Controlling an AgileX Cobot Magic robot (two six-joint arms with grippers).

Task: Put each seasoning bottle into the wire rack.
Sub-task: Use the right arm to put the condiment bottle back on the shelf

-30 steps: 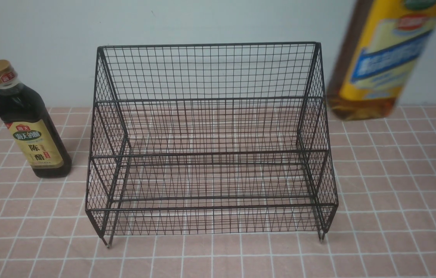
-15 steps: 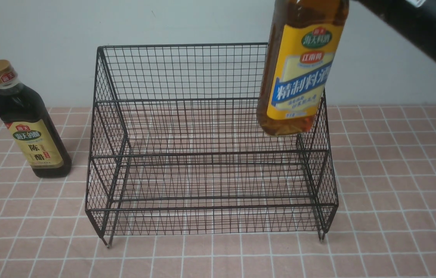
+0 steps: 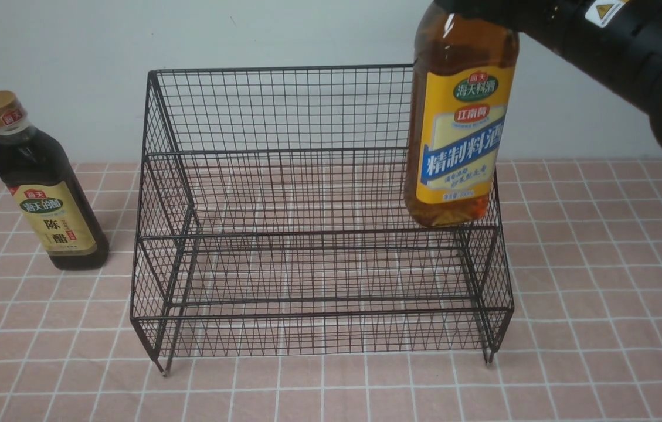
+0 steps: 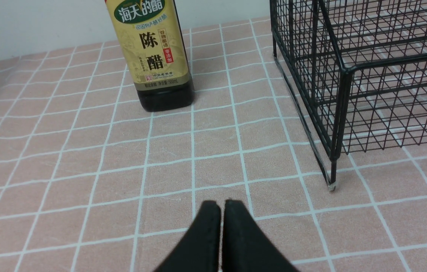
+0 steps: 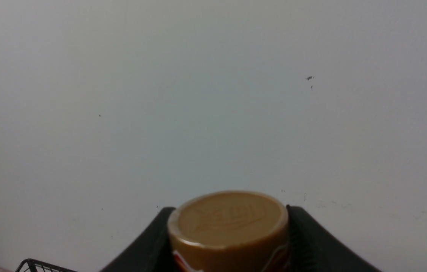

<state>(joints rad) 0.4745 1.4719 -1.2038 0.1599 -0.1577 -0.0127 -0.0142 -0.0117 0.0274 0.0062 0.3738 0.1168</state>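
The black wire rack [image 3: 319,234] stands mid-table with stepped tiers; its front left corner shows in the left wrist view [image 4: 343,71]. My right gripper [image 5: 228,226] is shut on the gold cap [image 5: 228,221] of the amber bottle [image 3: 457,140] with its yellow-blue label, which hangs upright over the rack's right end, its base level with the middle tier. The dark bottle [image 3: 43,193] with the olive-gold label stands on the table left of the rack and shows in the left wrist view [image 4: 152,53]. My left gripper [image 4: 221,206] is shut and empty, low over the cloth in front of it.
A pink tiled cloth [image 3: 600,293] covers the table. A pale wall [image 3: 73,58] stands close behind the rack. My right arm [image 3: 630,41] reaches in from the upper right.
The amber bottle has swung left from beyond the rack's right side to over its right end, straightened upright and come lower. The dark bottle and left gripper have not moved.
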